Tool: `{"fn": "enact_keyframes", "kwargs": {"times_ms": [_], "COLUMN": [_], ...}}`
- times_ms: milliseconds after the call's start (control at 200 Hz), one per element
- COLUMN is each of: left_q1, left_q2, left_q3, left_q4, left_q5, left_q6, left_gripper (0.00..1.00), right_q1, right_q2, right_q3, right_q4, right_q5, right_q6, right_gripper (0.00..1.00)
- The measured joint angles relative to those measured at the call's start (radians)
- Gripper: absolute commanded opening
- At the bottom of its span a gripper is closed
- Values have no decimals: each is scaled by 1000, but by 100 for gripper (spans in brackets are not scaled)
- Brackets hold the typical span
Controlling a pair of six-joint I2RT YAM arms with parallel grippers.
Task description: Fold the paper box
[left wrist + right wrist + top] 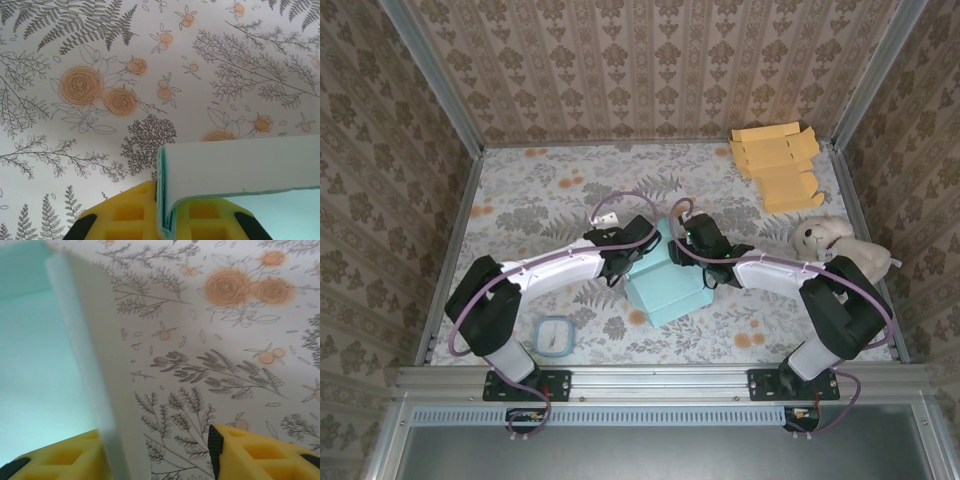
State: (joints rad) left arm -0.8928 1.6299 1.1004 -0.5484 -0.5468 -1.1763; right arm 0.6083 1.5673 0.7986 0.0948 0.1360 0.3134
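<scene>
Pinching paper box point(240, 165) edge, left claw point(165, 222)

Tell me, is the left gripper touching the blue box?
Touching. The left wrist view shows the left gripper pinching the blue box by its folded edge, between yellow fingers.

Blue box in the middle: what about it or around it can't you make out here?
Top view: the left arm and right arm cover the spots where they meet the blue box.
Left wrist view: the bottom edge cuts off the left claw pinching a flap.
Right wrist view: the box wall is blurred, cut off at the left edge.
Top view: the blue-rimmed thing near the left arm is too small to identify.
</scene>
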Motion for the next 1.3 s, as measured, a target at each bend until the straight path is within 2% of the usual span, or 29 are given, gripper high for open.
{"fn": "enact_keyframes", "kwargs": {"times_ms": [185,460,660,830,990,1105,1185,1300], "left_q1": [9,11,19,18,19,19,20,24], "left_q2": [5,6,6,8,13,13,13,17], "left_q3": [0,0,0,0,0,0,0,0], "left_q4": [0,-1,-1,6,31,49,57,53], "left_q5": [1,0,1,11,25,29,30,29], "left_q6": [0,0,0,0,-7,-14,-18,-17], "left_gripper": [0,0,0,0,0,0,0,0], "right_q1": [-2,-2,-2,8,36,63,69,68], "right_q2": [-24,6,50,83,89,89,88,71], "right_q3": [0,24,47,54,54,53,45,2], "right_q4": [-6,-10,-10,-5,11,21,45,97], "right_q5": [-75,-79,-28,31,148,243,266,245], "right_q6": [5,-20,-43,-75,-83,-84,-84,-85], "right_gripper": [54,40,37,29,23,22,23,37]}}
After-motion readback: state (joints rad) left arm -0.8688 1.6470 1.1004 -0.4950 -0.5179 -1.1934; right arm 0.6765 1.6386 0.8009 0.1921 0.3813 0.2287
